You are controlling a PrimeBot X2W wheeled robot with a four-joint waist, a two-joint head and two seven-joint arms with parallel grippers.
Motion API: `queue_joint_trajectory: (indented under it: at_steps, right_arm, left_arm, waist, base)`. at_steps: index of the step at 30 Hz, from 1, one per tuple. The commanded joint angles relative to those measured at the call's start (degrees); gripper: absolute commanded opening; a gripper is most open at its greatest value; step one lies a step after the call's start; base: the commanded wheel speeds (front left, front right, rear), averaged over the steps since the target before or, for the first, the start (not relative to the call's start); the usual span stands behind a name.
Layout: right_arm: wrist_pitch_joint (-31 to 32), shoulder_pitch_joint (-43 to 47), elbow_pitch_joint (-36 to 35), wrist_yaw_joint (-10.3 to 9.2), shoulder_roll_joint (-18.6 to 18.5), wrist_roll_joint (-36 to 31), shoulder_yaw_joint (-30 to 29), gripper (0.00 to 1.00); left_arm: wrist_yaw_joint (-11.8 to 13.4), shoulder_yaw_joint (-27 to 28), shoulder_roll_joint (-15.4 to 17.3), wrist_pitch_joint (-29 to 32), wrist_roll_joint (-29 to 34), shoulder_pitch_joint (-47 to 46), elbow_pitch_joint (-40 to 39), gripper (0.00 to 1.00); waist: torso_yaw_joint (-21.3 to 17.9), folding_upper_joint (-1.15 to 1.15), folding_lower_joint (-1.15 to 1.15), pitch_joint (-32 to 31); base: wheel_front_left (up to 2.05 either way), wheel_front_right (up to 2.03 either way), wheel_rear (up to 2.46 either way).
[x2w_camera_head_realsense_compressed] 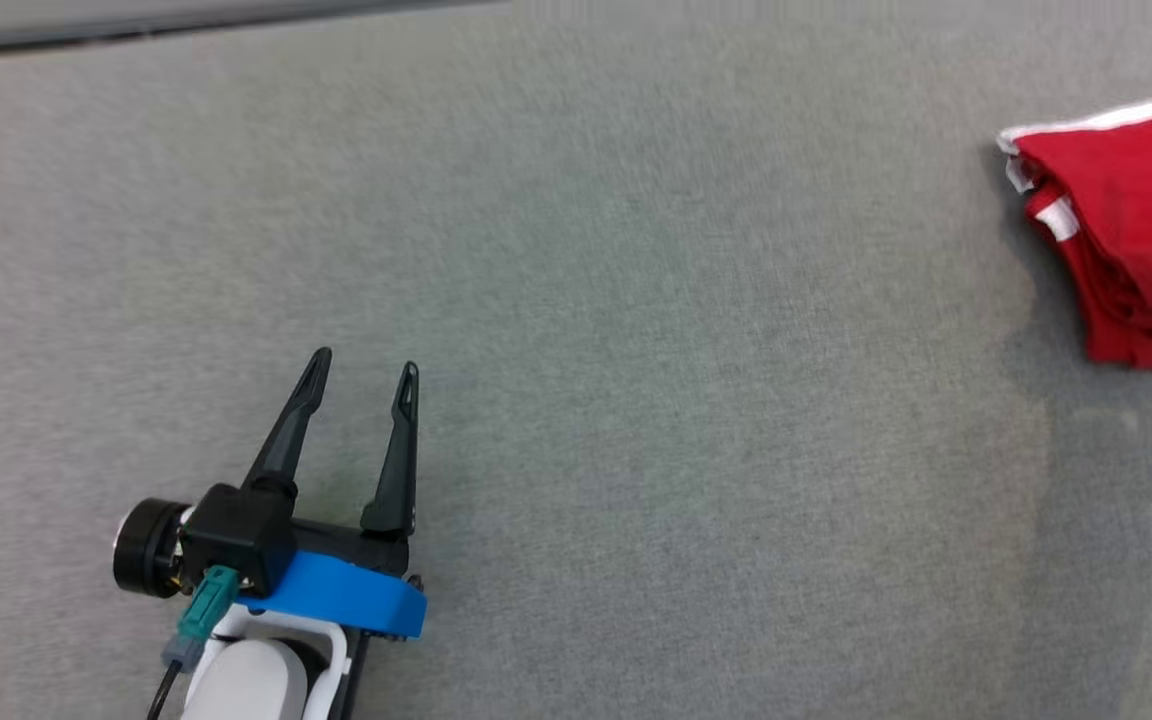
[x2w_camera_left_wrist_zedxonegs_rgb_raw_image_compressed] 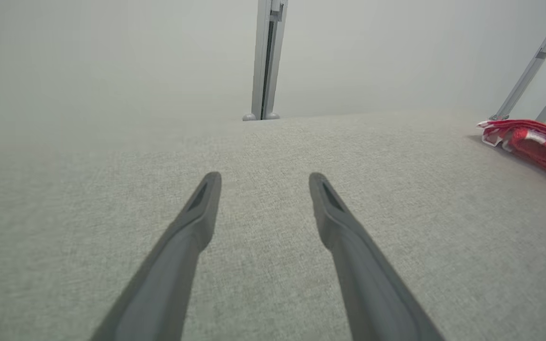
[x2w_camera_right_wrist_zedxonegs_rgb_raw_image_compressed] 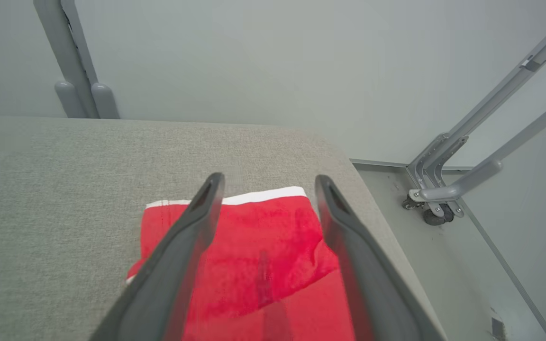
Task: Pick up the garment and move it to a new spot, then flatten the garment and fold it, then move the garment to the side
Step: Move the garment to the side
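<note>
The garment (x2w_camera_head_realsense_compressed: 1126, 230) is red with a white trim, folded into a compact pile at the far right of the grey fabric surface. In the left wrist view the garment (x2w_camera_left_wrist_zedxonegs_rgb_raw_image_compressed: 536, 144) lies far off to the right. My right gripper (x2w_camera_right_wrist_zedxonegs_rgb_raw_image_compressed: 268, 182) hovers open just above the garment (x2w_camera_right_wrist_zedxonegs_rgb_raw_image_compressed: 263, 255), with nothing between its fingers; a dark sliver of it shows at the head view's right edge. My left gripper (x2w_camera_head_realsense_compressed: 364, 365) stands open over bare surface at the lower left, far from the cloth.
The grey fabric table (x2w_camera_head_realsense_compressed: 636, 350) ends close to the garment's right side, its edge (x2w_camera_right_wrist_zedxonegs_rgb_raw_image_compressed: 372, 208) dropping to the floor. A grey metal frame on casters (x2w_camera_right_wrist_zedxonegs_rgb_raw_image_compressed: 448, 189) stands beyond that edge. A grey post (x2w_camera_left_wrist_zedxonegs_rgb_raw_image_compressed: 266, 61) rises behind the table's far edge.
</note>
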Motion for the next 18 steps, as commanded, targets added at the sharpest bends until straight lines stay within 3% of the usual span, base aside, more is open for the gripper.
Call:
queue_joint_trajectory:
  at_steps: [1,8,18]
  right_arm:
    - [-0.6,1.7,-0.4,-0.01,0.2,0.1,0.6,1.0]
    - [-6.1,8.4,-4.5,-0.01,4.8,-0.3,1.0,1.0]
    - [-13.8,26.6,-15.5,-0.01,18.1,-4.0,0.0,1.0]
  left_arm:
    - [-0.1,0.3,-0.3,-0.7,-0.7,-0.6,1.1,1.0]
    - [1.0,2.0,-1.9,-3.4,-3.5,0.7,8.9,1.0]
    - [2.6,5.3,-2.7,-5.8,-6.9,6.2,16.5,1.0]
  waist:
    - [0.0,0.0,0.0,-2.1]
    - [2.8,0.0,0.0,-11.0]
    - [5.2,0.0,0.0,-18.3]
  base:
    - [0.0,0.0,0.0]
    - [0.0,0.0,0.0]
    - [0.0,0.0,0.0]
